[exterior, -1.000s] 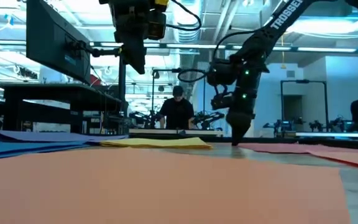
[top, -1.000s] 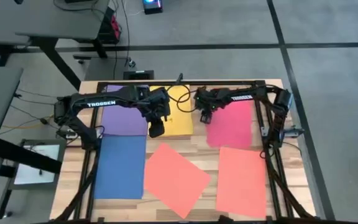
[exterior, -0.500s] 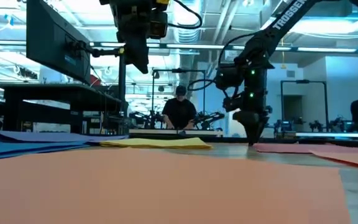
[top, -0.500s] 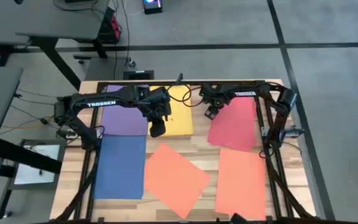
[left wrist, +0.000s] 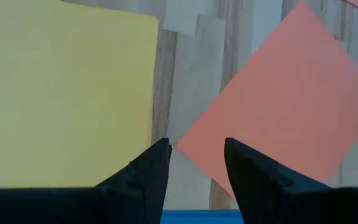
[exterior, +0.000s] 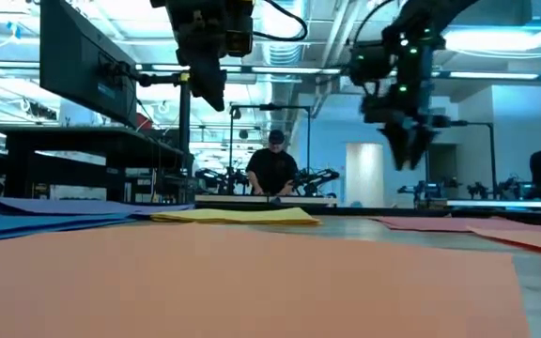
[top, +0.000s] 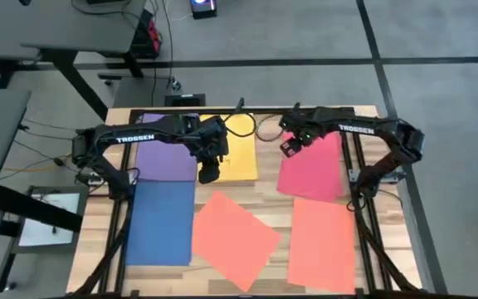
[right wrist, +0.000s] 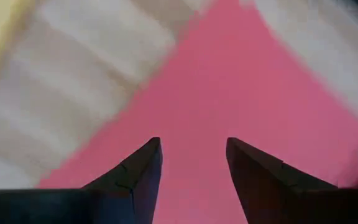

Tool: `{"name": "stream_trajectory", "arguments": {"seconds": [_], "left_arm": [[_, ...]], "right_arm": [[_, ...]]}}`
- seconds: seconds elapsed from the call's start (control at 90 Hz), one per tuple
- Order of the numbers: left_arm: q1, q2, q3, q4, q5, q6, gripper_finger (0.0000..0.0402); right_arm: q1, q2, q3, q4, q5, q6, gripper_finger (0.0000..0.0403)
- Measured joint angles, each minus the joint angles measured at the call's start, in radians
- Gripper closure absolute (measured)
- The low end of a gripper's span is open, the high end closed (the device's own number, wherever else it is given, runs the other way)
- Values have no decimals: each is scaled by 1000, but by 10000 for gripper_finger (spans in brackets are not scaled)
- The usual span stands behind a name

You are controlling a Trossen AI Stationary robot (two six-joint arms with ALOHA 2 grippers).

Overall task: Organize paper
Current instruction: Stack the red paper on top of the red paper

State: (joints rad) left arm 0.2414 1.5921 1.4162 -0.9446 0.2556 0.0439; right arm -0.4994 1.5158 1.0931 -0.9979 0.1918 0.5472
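High view: six coloured sheets lie flat on the wood table (top: 264, 184). Purple sheet (top: 166, 158) at the far left, yellow sheet (top: 237, 156) beside it at far centre, pink sheet (top: 314, 169) at the far right. Blue sheet (top: 161, 223) sits near-left, just below the purple. Two coral sheets in the near half: one tilted like a diamond (top: 234, 237) at centre, one roughly straight (top: 323, 244) on the right, its far edge touching or just under the pink.

Left gripper (top: 208, 173) hangs over the yellow sheet's near-left corner, beside the purple. Left wrist view: fingers (left wrist: 152, 168) spread with a gap, nothing between them; yellow sheet, bare wood and the tilted coral sheet's corner below, a strip of blue at the edge.

Right gripper (top: 290, 147) is above the pink sheet's far-left corner. Low view shows it (exterior: 405, 155) lifted clear of the table, pointing down, no paper in it. Right wrist view, blurred: fingers (right wrist: 138, 171) apart, empty, pink sheet and wood beneath.

Low view: coral sheet fills the foreground, yellow sheet edge (exterior: 238, 215) slightly raised at mid-table, blue on the left. A person (exterior: 273, 167) sits at a bench in the room behind.
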Motion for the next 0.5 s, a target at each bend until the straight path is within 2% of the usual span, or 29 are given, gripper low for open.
{"name": "stream_trajectory", "arguments": {"seconds": [0.1,0.178,0.278,0.5], "left_arm": [[9,0,0,-6,0,-4,263],[19,0,0,-10,0,0,263],[36,0,0,-10,0,15,263],[65,0,0,-9,-1,65,263]], "right_arm": [[-13,-46,-78,36,-43,208,232],[16,-66,-132,102,-118,275,232],[100,-79,-172,171,-194,361,232],[308,-10,-181,375,-202,523,232]]}}
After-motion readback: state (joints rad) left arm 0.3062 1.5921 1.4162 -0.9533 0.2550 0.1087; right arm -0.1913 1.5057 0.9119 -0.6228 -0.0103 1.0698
